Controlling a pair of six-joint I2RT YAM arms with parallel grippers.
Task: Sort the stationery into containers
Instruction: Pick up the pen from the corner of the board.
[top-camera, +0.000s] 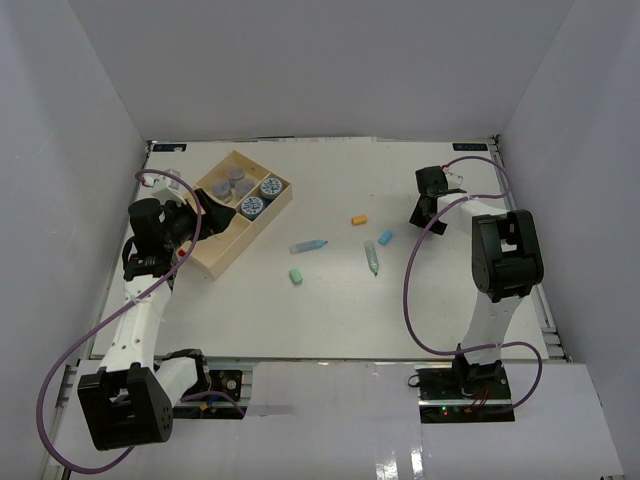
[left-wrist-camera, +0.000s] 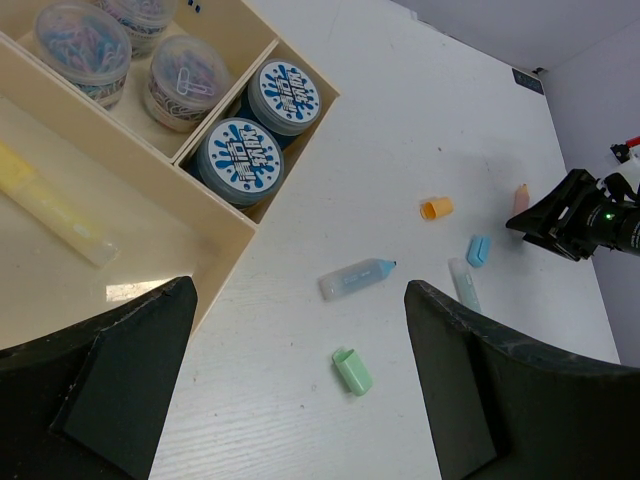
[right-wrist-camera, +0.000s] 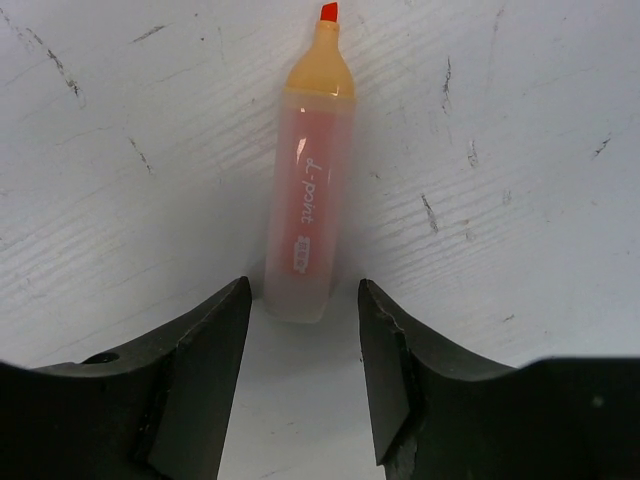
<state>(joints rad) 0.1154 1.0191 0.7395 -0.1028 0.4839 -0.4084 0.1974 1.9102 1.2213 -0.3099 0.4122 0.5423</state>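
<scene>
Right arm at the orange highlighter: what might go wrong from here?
1. The right tool straddles only the rear end of the orange highlighter, so it may pivot or slip when lifted.
2. Its tip is uncapped, and an orange cap lies apart, so ink could mark the wooden tray.

Top view high above near edge, down on whole bench (top-camera: 330, 320), left wrist slanting past the tray (left-wrist-camera: 120, 150) (blue marker (left-wrist-camera: 355, 278) shared with top), right wrist close over an orange marker (right-wrist-camera: 305, 200).
</scene>
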